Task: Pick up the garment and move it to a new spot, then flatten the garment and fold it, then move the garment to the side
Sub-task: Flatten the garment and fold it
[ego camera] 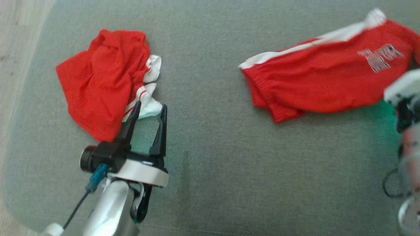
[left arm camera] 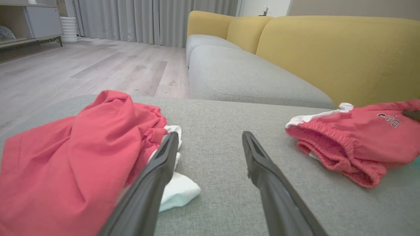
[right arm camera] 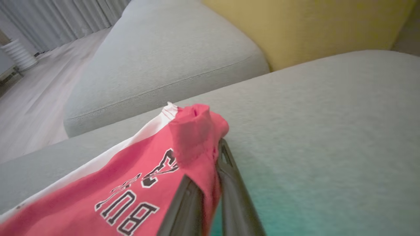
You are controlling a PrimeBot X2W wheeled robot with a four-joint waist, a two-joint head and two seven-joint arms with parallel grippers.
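Item under handling: a pair of red mesh shorts with a white side stripe and black-and-white lettering [ego camera: 328,82], folded lengthwise and lying flat on the far right of the grey fabric seat cushion [ego camera: 213,147]. The elastic waistband end points toward the cushion's middle. The lettered end lies at the right edge of the head view.

Right gripper [right arm camera: 208,164]: fingers drawn nearly together, with a fold of the shorts' red cloth pinched between them. The cloth bunches up above the fingertips.

Second item: a crumpled red garment with white trim [ego camera: 98,82], heaped on the left part of the same cushion, well apart from the shorts.

Left gripper [ego camera: 150,106]: fingers spread wide, nothing between them. It sits low over the cushion at the near right edge of the crumpled garment. Its left finger overlaps the white trim; whether it touches cannot be told. Its right finger stands over bare cushion.

Surroundings: a yellow sofa backrest [left arm camera: 328,49] rises behind the cushion, with pale wood flooring [left arm camera: 82,65] and grey curtains [left arm camera: 147,19] beyond.
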